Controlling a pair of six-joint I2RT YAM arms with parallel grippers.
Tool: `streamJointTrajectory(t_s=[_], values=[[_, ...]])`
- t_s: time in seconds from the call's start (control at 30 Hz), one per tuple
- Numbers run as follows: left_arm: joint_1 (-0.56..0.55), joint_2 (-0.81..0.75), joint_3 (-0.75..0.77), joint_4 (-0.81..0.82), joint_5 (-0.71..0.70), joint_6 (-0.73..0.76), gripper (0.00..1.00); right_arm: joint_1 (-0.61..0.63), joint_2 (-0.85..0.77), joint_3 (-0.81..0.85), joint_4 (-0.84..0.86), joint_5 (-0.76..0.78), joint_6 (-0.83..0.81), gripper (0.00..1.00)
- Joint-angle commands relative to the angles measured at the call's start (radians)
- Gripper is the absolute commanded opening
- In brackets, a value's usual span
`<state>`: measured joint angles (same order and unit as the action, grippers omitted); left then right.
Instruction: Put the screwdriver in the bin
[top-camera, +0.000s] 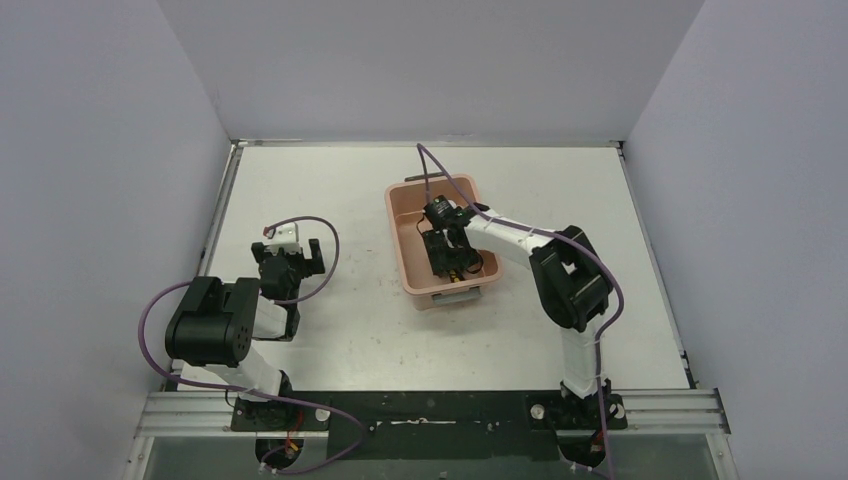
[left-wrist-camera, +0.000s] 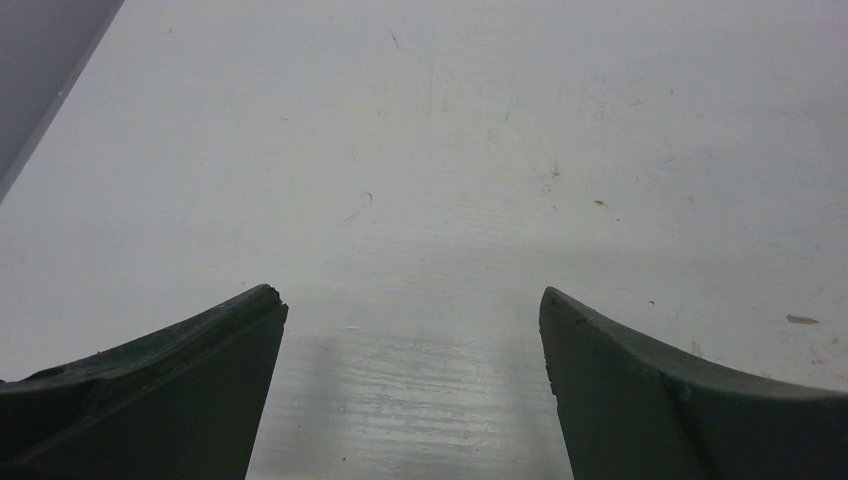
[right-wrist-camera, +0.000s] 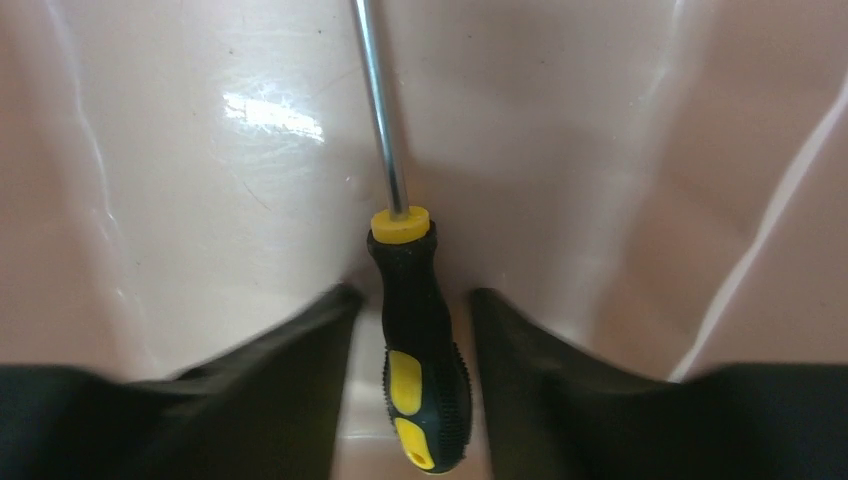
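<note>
The screwdriver (right-wrist-camera: 418, 340) has a black-and-yellow handle and a thin metal shaft, and it lies inside the salmon-pink bin (right-wrist-camera: 200, 180). My right gripper (right-wrist-camera: 412, 295) is down in the bin with its fingers either side of the handle. A gap shows on each side, so the gripper is open. From above, the right gripper (top-camera: 447, 262) sits low in the near half of the bin (top-camera: 400, 235), and a bit of yellow marks the screwdriver (top-camera: 453, 270). My left gripper (left-wrist-camera: 410, 300) is open over bare table, left of the bin.
The bin has a grey handle (top-camera: 455, 294) at its near end. The left gripper (top-camera: 290, 243) rests near the left arm's base. Grey walls enclose the white table (top-camera: 330, 190) on three sides.
</note>
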<state>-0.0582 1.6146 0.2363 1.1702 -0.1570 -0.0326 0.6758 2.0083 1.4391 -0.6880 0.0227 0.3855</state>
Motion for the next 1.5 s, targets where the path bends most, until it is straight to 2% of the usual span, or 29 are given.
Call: streamJointTrajectory(t_s=[0.0,0.13,0.2,0.4,0.53,0.77,1.03,1.23,1.37,1.47], values=[[-0.003,-0.001,0.018,0.039,-0.006,0.004,0.97,0.004,-0.050,0.040,0.021,0.048,0.003,0.65],[-0.003,-0.002,0.018,0.039,-0.006,0.003,0.97,0.003,-0.109,0.121,-0.047,0.095,-0.018,0.85],[-0.003,-0.002,0.018,0.040,-0.006,0.004,0.97,0.003,-0.144,0.166,-0.075,0.115,-0.027,0.99],[-0.003,-0.002,0.018,0.039,-0.006,0.003,0.97,-0.002,-0.266,0.267,-0.105,0.151,-0.073,1.00],[-0.003,-0.002,0.018,0.039,-0.006,0.003,0.97,-0.043,-0.390,0.234,-0.042,0.180,-0.103,1.00],[-0.003,-0.002,0.018,0.039,-0.006,0.004,0.97,-0.220,-0.753,-0.194,0.341,0.347,-0.183,1.00],[-0.003,-0.001,0.018,0.040,-0.006,0.004,0.97,-0.472,-1.044,-0.690,0.774,0.348,-0.217,1.00],[-0.003,-0.003,0.018,0.038,-0.006,0.004,0.97,-0.517,-1.117,-1.040,1.111,0.446,-0.250,1.00],[-0.003,-0.003,0.018,0.038,-0.006,0.005,0.97,-0.538,-1.074,-1.200,1.349,0.422,-0.259,1.00],[-0.003,-0.002,0.018,0.039,-0.006,0.004,0.97,-0.544,-1.020,-1.267,1.468,0.400,-0.256,1.00]])
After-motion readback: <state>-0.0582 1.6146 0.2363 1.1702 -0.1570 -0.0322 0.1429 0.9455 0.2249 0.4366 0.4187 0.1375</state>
